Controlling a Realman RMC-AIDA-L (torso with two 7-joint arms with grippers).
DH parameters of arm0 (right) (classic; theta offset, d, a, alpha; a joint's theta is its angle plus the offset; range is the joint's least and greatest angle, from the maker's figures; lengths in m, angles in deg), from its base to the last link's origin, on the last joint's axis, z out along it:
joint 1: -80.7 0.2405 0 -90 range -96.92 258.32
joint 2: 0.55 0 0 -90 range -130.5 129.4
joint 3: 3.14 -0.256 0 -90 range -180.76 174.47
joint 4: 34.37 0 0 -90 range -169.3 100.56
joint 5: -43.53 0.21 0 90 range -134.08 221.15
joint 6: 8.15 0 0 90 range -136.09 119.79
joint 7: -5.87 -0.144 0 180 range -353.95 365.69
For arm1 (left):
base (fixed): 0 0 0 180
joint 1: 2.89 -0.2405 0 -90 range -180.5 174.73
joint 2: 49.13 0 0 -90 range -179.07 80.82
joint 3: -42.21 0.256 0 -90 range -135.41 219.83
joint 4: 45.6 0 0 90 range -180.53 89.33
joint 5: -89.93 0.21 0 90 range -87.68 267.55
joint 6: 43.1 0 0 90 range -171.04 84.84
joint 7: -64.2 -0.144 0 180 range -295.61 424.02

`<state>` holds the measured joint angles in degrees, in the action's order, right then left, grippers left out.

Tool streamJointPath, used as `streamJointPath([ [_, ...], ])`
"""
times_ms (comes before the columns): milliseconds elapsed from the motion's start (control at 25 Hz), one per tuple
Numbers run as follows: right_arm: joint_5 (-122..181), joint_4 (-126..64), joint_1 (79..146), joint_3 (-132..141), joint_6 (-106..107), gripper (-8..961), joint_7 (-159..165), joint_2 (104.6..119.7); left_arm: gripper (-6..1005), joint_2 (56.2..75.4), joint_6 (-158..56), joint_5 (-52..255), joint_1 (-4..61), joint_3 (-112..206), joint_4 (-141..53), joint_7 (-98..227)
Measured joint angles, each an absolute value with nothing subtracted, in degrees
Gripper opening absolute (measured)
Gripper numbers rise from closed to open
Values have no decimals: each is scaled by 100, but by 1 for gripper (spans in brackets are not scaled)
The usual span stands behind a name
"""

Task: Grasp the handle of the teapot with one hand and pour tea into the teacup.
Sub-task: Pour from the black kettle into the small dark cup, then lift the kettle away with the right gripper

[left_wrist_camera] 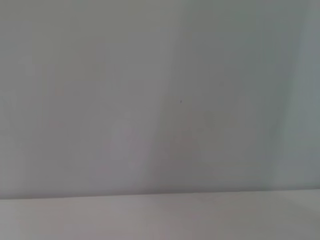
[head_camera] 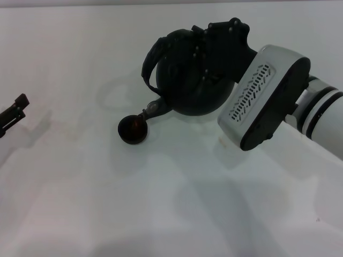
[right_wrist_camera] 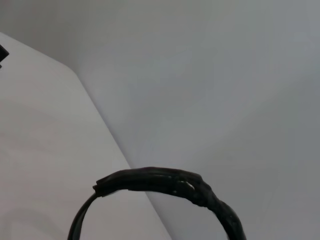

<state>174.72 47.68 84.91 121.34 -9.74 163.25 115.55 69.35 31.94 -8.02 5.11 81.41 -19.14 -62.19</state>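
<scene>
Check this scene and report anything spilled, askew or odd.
No spill shows on the table. The teapot is tipped, spout over the teacup, but that suits pouring; the right gripper is at its handle. The left gripper sits idle at the table's left edge.

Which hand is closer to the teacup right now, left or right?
Right. The right hand is at the teapot, tipped just beside the teacup. The left hand sits far off at the table's left edge.
</scene>
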Motion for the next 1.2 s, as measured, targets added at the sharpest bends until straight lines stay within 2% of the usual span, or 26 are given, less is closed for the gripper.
streamJointPath([
  [920,17519,4674,8498,12066,-1055,115,16179,11554,866,6935,3134,-797,538,8184,-1923,-6233],
  [1200,17863,4243,8506,11497,-1894,114,15276,11529,865,6935,3125,-792,591,8193,-2001,-6326],
])
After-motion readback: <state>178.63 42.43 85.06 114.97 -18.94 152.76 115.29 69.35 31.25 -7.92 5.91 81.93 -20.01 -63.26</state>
